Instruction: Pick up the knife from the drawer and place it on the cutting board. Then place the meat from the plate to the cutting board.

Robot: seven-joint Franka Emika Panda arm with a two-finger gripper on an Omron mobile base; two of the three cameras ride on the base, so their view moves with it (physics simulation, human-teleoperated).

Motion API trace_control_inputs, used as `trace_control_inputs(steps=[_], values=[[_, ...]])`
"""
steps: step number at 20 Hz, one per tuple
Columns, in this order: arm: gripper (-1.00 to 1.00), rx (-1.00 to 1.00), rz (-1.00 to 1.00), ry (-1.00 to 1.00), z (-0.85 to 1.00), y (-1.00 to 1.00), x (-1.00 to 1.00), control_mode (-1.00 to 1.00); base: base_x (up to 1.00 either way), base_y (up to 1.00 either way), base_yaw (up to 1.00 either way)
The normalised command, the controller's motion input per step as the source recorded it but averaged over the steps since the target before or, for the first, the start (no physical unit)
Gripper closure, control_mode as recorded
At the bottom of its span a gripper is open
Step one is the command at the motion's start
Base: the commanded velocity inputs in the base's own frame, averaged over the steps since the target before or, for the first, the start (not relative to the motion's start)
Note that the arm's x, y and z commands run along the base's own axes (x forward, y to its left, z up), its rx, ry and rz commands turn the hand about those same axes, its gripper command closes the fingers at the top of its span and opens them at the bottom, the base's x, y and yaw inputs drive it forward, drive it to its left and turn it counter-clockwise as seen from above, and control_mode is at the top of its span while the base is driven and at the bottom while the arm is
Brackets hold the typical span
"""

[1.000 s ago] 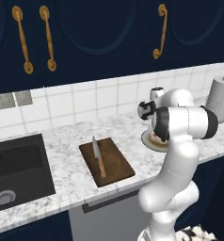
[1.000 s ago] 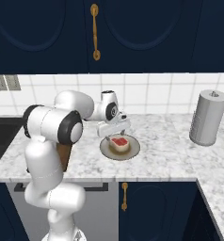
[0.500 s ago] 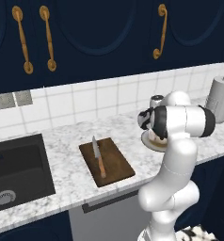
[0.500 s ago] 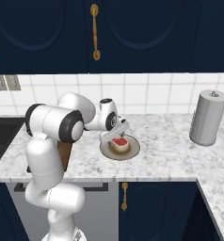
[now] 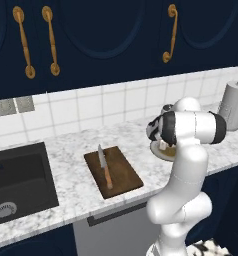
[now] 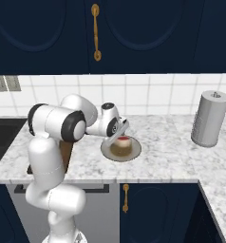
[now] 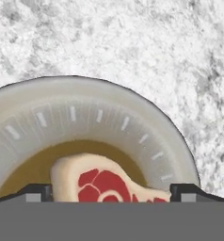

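The knife (image 5: 105, 167), with its wooden handle toward the front, lies lengthwise on the dark brown cutting board (image 5: 114, 172). To the board's right stands the pale plate (image 6: 134, 151) holding the meat (image 6: 124, 140), a red steak with a pale fat rim. My gripper (image 6: 118, 138) is down over the plate, open. In the hand view its fingertips (image 7: 36, 192) stand either side of the meat (image 7: 104, 181), inside the plate's rim (image 7: 85, 89). From the left base view my arm hides most of the plate (image 5: 158, 151). The drawer is out of view.
A grey paper-towel roll (image 6: 209, 118) stands on the counter's right end. A dark sink (image 5: 18, 175) lies left of the board. Navy cupboards with gold handles (image 5: 50, 41) hang above, and the counter's front edge runs close behind my arm.
My gripper has come down from above the plate to sit around the meat, still open. Knife, board and plate have not moved.
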Motion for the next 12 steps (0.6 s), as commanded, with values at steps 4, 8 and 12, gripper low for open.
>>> trace_control_inputs(steps=[4, 8, 12], values=[[-1.00, 0.00, 0.10, 0.00, -0.21, -0.04, 0.15, -1.00, 0.00, 0.00, 0.00], [-1.00, -0.02, 0.10, 0.01, -0.53, -0.04, 0.13, -1.00, 0.00, 0.00, 0.00], [-1.00, -0.08, 0.12, 0.10, -0.75, 0.00, 0.19, -1.00, 0.00, 0.00, 0.00]])
